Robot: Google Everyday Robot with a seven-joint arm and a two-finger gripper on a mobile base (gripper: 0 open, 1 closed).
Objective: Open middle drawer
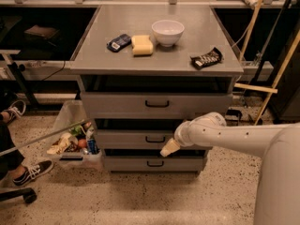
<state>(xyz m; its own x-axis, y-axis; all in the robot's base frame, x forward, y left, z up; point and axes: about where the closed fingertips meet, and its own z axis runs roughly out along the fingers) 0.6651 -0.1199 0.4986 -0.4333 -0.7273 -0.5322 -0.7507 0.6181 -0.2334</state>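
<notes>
The white arm [234, 137] enters from the lower right, its body cut off by the frame edge; the gripper [168, 148] shows as 1 cream tip just right of and below the black handle [155, 139] of the middle drawer [126, 138]; whether it is spread or closed, or touching, I cannot tell; the drawer front looks in line with its 2 neighbours; beyond, the cabinet top [93, 55] carries a white bowl [168, 32].

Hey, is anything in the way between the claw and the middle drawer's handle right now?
Nothing visible. The claw hangs just beside and slightly below the handle on the middle drawer, with only bare drawer front between them.
</notes>
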